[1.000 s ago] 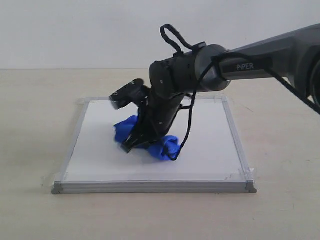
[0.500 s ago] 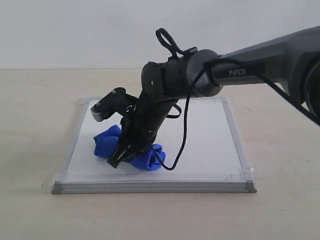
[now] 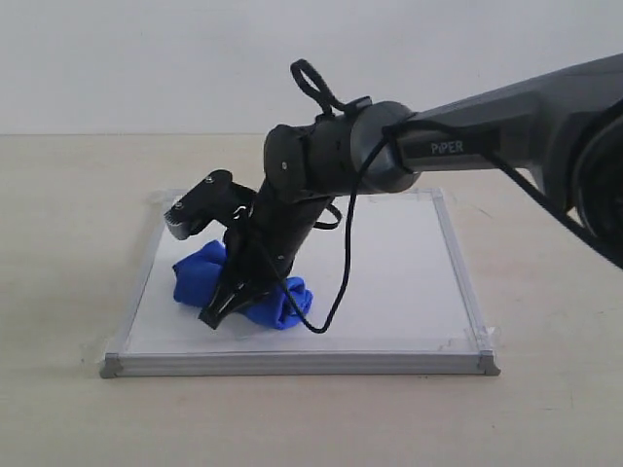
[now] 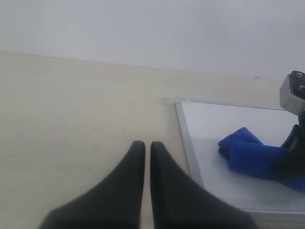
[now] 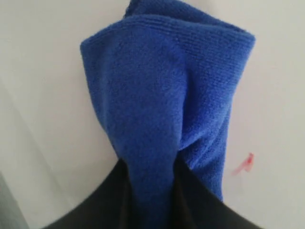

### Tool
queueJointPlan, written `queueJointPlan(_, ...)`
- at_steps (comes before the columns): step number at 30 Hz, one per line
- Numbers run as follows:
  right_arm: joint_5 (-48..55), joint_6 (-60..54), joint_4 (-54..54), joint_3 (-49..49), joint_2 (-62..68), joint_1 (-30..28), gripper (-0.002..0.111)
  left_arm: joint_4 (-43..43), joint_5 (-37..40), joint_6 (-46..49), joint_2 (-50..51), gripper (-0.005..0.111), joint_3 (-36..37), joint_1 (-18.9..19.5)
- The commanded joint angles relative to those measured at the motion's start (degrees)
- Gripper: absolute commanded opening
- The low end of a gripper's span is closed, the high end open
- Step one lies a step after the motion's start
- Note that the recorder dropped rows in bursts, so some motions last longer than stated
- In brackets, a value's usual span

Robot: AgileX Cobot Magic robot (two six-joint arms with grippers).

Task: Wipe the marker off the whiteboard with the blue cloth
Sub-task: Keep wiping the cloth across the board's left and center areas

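Beside the whiteboard (image 3: 409,282), the left tool (image 4: 147,143) hangs over the counter (image 4: 71,105), its fingers pressed together on nothing. On the whiteboard's left front part, the right tool (image 3: 220,311) pinches the bunched blue cloth (image 3: 195,277). A red smear of marker (image 5: 244,163) shows just beside the cloth.

On my right wrist feed, the blue cloth (image 5: 162,95) reads as soft microfibre with a fine ribbed, matt nap. The right gripper (image 5: 150,191) looks like smooth matt black plastic. The whiteboard (image 3: 399,272) has a smooth white face with a faint sheen, a thin silver metal frame, dull grey plastic-looking corner caps and clear shiny tape at the corners. The table (image 3: 68,243) looks pale, matt and wood-toned to me, and the right arm (image 3: 487,117) has a dark grey shell with a satin finish.
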Motion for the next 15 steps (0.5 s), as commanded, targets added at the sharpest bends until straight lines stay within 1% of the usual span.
queueJointPlan(1,0.65,8.26,-6.14,-4.28,2.68,-2.36,0.000,-0.44,0.17,0.28,-0.18,0.004,0.23,-0.18)
queueJointPlan(2,2.26,16.86,-15.75,-6.39,3.98,-3.69,0.000,-0.44,0.17,0.28,-0.18,0.004,0.23,-0.18)
queueJointPlan(3,3.22,21.66,-20.96,-7.50,4.74,-4.32,0.000,-0.44,0.17,0.28,-0.18,0.004,0.23,-0.18)
queueJointPlan(4,4.13,25.75,-25.12,-8.44,5.60,-4.82,0.000,-0.44,0.17,0.28,-0.18,0.004,0.23,-0.18)
queueJointPlan(7,6.52,30.81,-31.98,-10.25,6.85,-5.23,0.000,-0.44,0.17,0.28,-0.18,0.004,0.23,-0.18)
queueJointPlan(9,6.92,30.82,-31.38,-10.36,7.05,-4.79,0.000,-0.44,0.17,0.28,-0.18,0.004,0.23,-0.18)
queueJointPlan(11,7.85,28.33,-29.11,-10.36,7.16,-3.65,0.000,-0.44,0.17,0.28,-0.18,0.004,0.23,-0.18)
queueJointPlan(14,8.58,19.68,-19.63,-10.36,7.16,-1.35,0.000,-0.44,0.17,0.28,-0.18,0.004,0.23,-0.18)
queueJointPlan(15,8.86,14.99,-14.38,-10.36,7.05,-0.52,0.000,-0.44,0.17,0.28,-0.18,0.004,0.23,-0.18)
